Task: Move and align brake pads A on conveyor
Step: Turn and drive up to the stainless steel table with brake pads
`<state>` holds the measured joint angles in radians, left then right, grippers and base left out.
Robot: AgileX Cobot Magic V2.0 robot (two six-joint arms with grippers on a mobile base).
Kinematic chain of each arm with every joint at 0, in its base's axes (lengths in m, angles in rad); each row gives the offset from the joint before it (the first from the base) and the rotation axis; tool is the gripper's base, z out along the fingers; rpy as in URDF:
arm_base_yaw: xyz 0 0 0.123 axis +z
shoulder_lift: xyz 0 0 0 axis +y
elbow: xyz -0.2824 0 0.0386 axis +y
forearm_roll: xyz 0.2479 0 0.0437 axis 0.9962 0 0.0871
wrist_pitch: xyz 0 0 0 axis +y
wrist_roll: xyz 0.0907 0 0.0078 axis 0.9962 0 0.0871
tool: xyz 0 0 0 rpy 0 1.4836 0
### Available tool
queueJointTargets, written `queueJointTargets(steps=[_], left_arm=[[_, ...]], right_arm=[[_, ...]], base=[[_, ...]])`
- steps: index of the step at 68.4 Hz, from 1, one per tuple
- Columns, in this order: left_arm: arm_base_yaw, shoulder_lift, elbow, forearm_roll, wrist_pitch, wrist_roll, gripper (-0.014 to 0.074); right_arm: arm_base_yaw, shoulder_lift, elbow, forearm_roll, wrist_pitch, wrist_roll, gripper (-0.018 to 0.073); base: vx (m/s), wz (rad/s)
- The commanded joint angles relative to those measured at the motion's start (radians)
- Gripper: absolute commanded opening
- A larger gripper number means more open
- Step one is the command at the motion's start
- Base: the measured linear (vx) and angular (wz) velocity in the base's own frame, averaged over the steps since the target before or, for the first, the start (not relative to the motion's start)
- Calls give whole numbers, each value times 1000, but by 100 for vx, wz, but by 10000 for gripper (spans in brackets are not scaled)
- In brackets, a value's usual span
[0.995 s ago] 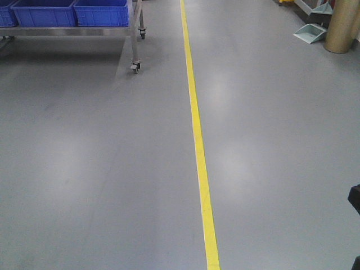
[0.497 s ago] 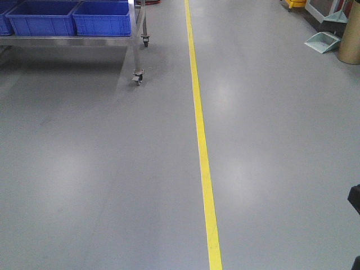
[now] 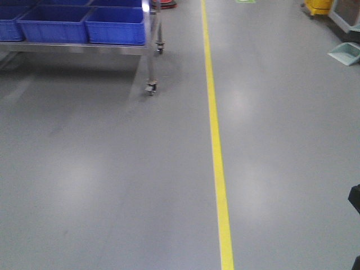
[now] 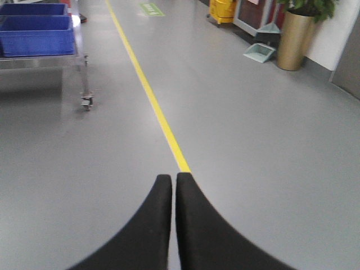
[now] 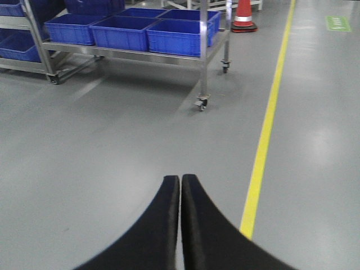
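Note:
The brake pads A and the conveyor are out of view in every frame. My left gripper [image 4: 174,178] is shut with nothing between its black fingers, held above the grey floor near a yellow floor line [image 4: 147,90]. My right gripper [image 5: 180,179] is likewise shut and holds nothing, pointing over bare floor toward a steel cart. A black part of the robot [image 3: 355,199] shows at the right edge of the front view.
A wheeled steel cart [image 3: 151,67] carrying blue bins [image 3: 115,25] stands at the far left, with its caster [image 5: 200,103] near the yellow line [image 3: 216,146]. An orange cone [image 5: 244,16], a yellow bucket [image 4: 223,10], a dustpan [image 4: 260,53] and a gold planter [image 4: 295,39] lie farther off.
The front view has shifted: the cart, bins and yellow line have slid rightward and down the frame, and the gold planter has left the front view. The base is moving.

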<state>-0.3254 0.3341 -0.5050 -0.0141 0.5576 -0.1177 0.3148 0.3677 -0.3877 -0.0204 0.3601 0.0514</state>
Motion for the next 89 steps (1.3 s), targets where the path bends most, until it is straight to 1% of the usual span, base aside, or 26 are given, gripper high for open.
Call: queueJointTargets(steps=[1, 13, 25, 71, 89], left_arm=[[5, 10, -21, -2, -70, -7, -7], [5, 10, -21, -2, -70, -7, -7], [5, 10, -21, -2, -70, -7, -7], [5, 10, -21, -2, -70, -7, -7], [5, 10, -21, -2, -70, -7, -7]], right_arm=[[-4, 5, -28, -7, -75, -10, -10], [-4, 5, -28, -7, -75, -10, -10], [-4, 5, -28, -7, -75, -10, -10], [-4, 5, -28, -7, -75, -10, -10], [-4, 5, -28, -7, -75, -10, -10]], base=[[24, 37], [20, 53], [15, 82], [9, 107], [8, 90]])
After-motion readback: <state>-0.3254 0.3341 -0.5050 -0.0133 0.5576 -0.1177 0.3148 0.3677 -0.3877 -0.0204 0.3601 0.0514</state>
